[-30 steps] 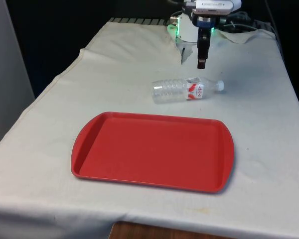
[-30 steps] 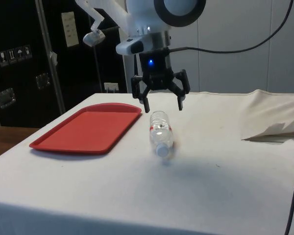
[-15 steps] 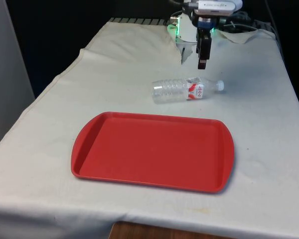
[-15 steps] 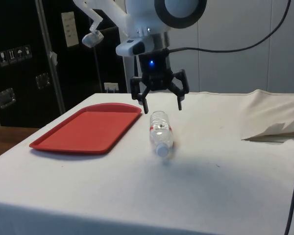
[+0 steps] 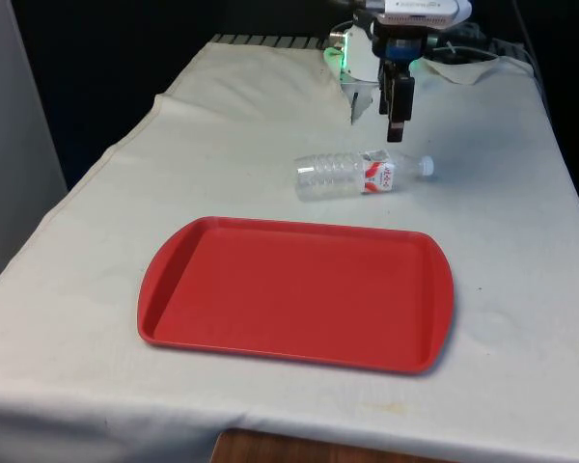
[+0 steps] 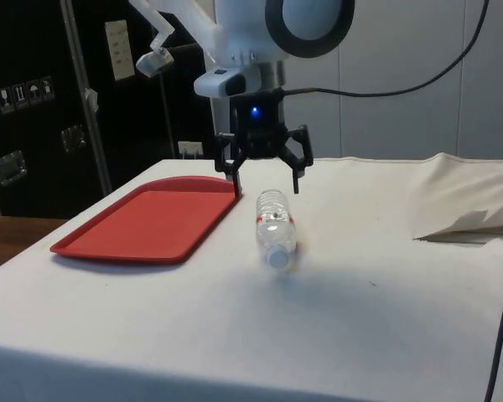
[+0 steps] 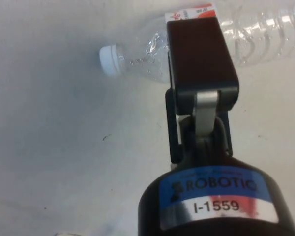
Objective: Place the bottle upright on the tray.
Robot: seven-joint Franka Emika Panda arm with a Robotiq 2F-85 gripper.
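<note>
Side view: the white arm reaches down from the top of the frame, its black gripper [image 6: 265,178] pointing straight down just left of centre, hanging in the air with its two fingers spread wide apart and nothing between them. Directly below and slightly nearer the camera lies the bottle [image 6: 274,228], on its side on the white cloth [image 6: 377,293], cap end towards the camera, not touched by the fingers. In the front view the gripper [image 5: 399,123] sits in the upper middle of the frame, above the bottle's [image 5: 362,174] neck end.

The bottle is clear, thin plastic with a ribbed body, a white screw cap and a red-and-white label round its shoulder; it looks empty. In the wrist view its ribs and cap [image 7: 109,59] show clearly against the cloth.

The tray [image 5: 174,289] is a red, shallow rectangular plastic one with rounded corners and a raised rim, lying flat in the centre of the front view, near the bottle but apart from it. The cloth is matte and lightly creased.
</note>
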